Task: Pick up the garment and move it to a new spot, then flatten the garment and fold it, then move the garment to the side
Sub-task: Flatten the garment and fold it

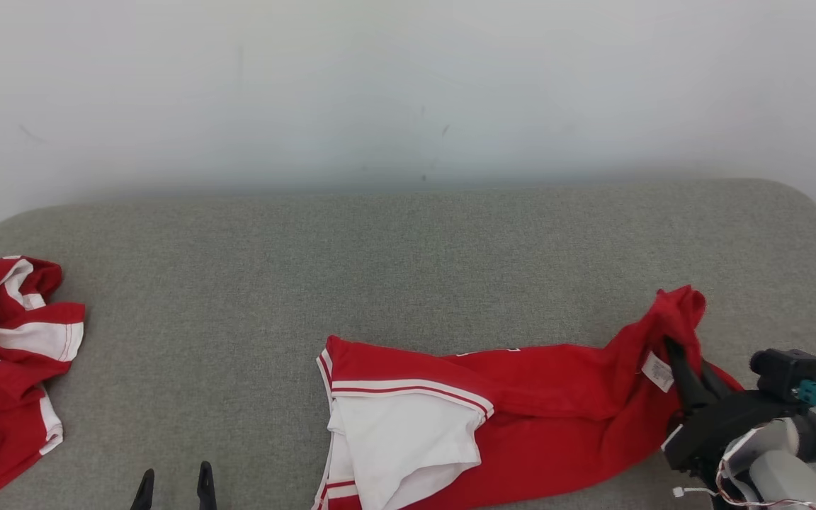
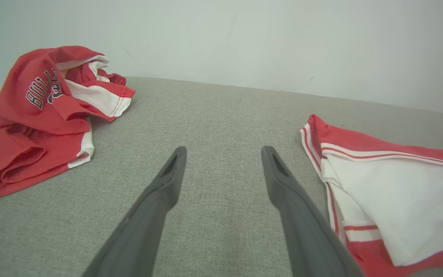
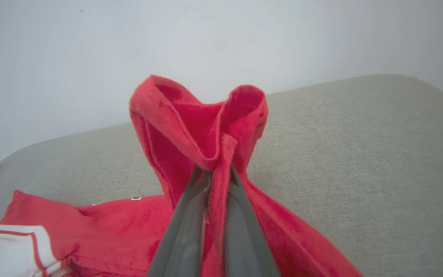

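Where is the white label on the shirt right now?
In the head view, the white label sits on the raised right end of the garment, just left of the right gripper pinching that fabric, toward the right side of the grey cushion.

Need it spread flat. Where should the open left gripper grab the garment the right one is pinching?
The garment's striped corner, from the left: it lies exposed on the cushion, farthest from the right gripper's pinch, nearest the left gripper.
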Available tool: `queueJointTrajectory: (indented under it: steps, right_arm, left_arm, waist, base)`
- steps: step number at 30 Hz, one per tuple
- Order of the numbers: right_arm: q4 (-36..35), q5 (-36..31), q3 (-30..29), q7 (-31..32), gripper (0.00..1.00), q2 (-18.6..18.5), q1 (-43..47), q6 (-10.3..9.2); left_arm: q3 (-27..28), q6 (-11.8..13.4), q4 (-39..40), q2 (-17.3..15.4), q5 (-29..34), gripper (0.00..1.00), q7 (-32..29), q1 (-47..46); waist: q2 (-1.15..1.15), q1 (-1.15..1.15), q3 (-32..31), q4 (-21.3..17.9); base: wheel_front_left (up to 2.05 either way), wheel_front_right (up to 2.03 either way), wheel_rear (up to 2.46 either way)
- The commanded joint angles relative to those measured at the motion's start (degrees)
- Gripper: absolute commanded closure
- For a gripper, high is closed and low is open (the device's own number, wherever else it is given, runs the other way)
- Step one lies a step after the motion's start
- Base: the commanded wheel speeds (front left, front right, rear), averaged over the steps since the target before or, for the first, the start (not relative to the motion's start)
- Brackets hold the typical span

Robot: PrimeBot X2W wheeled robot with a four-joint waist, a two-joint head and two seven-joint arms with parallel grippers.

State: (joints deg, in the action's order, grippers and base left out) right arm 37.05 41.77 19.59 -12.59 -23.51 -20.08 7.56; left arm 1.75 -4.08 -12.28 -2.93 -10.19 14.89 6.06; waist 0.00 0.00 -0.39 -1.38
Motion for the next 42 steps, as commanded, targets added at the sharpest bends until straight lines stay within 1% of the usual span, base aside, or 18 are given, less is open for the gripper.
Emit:
queueJointTrajectory:
  steps: [1, 7, 11, 12, 16, 20, 24, 27, 30, 37, 41, 42]
  right_arm:
    - [-2.6, -1.1, 0.3, 0.6, 1.00, 1.0, 1.3, -0.10]
    - [-13.6, -4.6, 0.7, 4.8, 1.00, 5.4, 3.9, -0.10]
    - [-18.9, -7.1, 0.7, 8.1, 1.00, 9.2, 5.0, -0.10]
    - [-18.9, -7.1, 0.7, 8.1, 1.00, 9.2, 5.0, -0.10]
    - [-21.8, -9.9, 1.3, 10.9, 1.00, 13.6, 5.2, -0.10]
    - [-22.4, -12.1, 2.2, 12.7, 1.00, 17.0, 4.7, -0.10]
    - [-20.9, -13.7, 2.9, 13.2, 1.00, 19.4, 3.4, -0.10]
    - [-18.4, -13.7, 3.7, 13.1, 1.00, 20.3, 2.7, -0.10]
    - [-15.4, -13.3, 5.0, 12.5, 1.00, 20.7, 1.4, -0.10]
    - [-7.1, -10.4, 9.7, 9.0, 1.00, 20.7, -2.2, -0.10]
    - [-1.8, -10.9, 12.2, 6.9, 1.00, 20.7, -4.4, -0.10]
    - [-1.4, -9.9, 12.7, 6.1, 0.91, 20.7, -4.8, -0.10]
  left_arm:
    - [-0.1, 0.0, -0.1, 0.1, 0.1, 0.00, 0.3, 0.8]
    - [-0.4, -0.1, -0.6, 0.1, -0.1, 0.00, 0.3, 0.4]
    - [-0.8, -0.2, -1.0, 0.1, -0.4, 0.00, 0.3, -0.3]
    - [-0.8, -0.2, -1.0, 0.1, -0.4, 0.00, 0.3, -0.3]
    - [-1.6, -0.3, -1.6, 0.1, -0.6, 0.00, 0.3, -0.9]
    - [-2.2, -0.5, -2.1, 0.1, -0.8, 0.00, 0.3, -1.6]
    - [-3.1, -0.6, -2.6, 0.1, -1.1, 0.00, 0.3, -2.2]
    - [-3.8, -0.5, -3.1, 0.1, -1.4, 0.00, 0.3, -3.0]
    - [-4.3, -0.4, -3.6, 0.1, -1.8, 0.00, 0.3, -3.5]
    - [-5.4, -0.1, -4.3, 0.1, -2.0, 0.00, 0.3, -4.9]
    - [-5.7, 0.1, -4.6, 0.1, -2.5, 0.00, 0.3, -5.2]
    - [-5.7, 0.2, -4.6, 0.1, -2.5, 0.00, 0.3, -5.2]
  waist:
    - [0.00, 0.00, -0.1, -0.1]
    - [0.00, 0.00, -0.1, 0.2]
    - [0.00, 0.00, 0.0, 1.1]
    - [0.00, 0.00, 0.0, 1.1]
    - [0.00, 0.00, 0.0, 2.6]
    - [0.00, 0.00, 0.2, 4.2]
    - [0.00, 0.00, 0.7, 5.7]
    - [0.00, 0.00, 1.1, 6.9]
    - [0.00, 0.00, 1.4, 8.0]
    - [0.00, 0.00, 2.3, 9.8]
    - [0.00, 0.00, 2.7, 10.2]
    - [0.00, 0.00, 2.8, 10.2]
  base:
    - [0.00, 0.00, 0.00]
    - [0.00, 0.00, 0.00]
    - [0.00, 0.00, 0.00]
    - [0.00, 0.00, 0.00]
    - [0.00, 0.00, 0.00]
    - [0.00, 0.00, 0.00]
    - [0.00, 0.00, 0.00]
    - [0.00, 0.00, 0.00]
    - [0.00, 0.00, 0.00]
    - [0.00, 0.00, 0.00]
    - [0.00, 0.00, 0.00]
    - [0.00, 0.00, 0.00]
